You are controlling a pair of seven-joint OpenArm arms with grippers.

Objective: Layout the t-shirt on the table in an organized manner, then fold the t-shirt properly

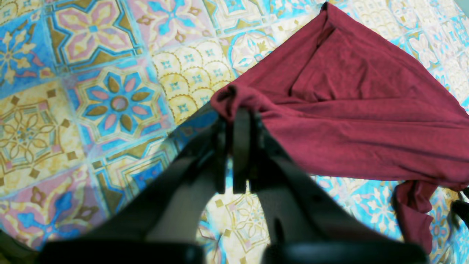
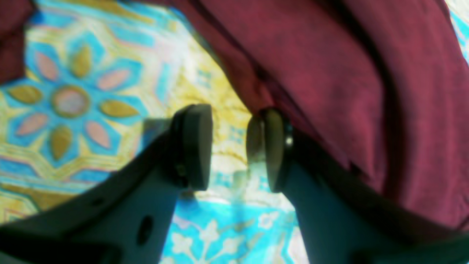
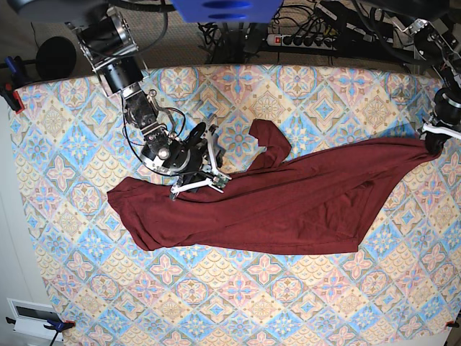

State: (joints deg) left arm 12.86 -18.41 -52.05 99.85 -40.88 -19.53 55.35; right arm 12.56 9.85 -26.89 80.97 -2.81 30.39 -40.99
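The dark maroon t-shirt [image 3: 288,205] lies stretched diagonally across the patterned table [image 3: 324,303], with one sleeve curling up near the middle. My left gripper [image 3: 433,140] at the table's right edge is shut on a bunched corner of the t-shirt [image 1: 366,110]; in the left wrist view the left gripper [image 1: 236,117] pinches the cloth, which is pulled taut. My right gripper [image 3: 196,184] hovers at the shirt's upper left edge. The right wrist view shows the right gripper [image 2: 231,146] open with only tablecloth between its pads, and the t-shirt [image 2: 348,91] touching the outside of one finger.
A power strip [image 3: 310,40] and cables lie behind the table's far edge. Clamps hold the tablecloth at the left edge [image 3: 9,94] and the front left corner [image 3: 54,326]. Patterned cloth shows bare along the front of the table.
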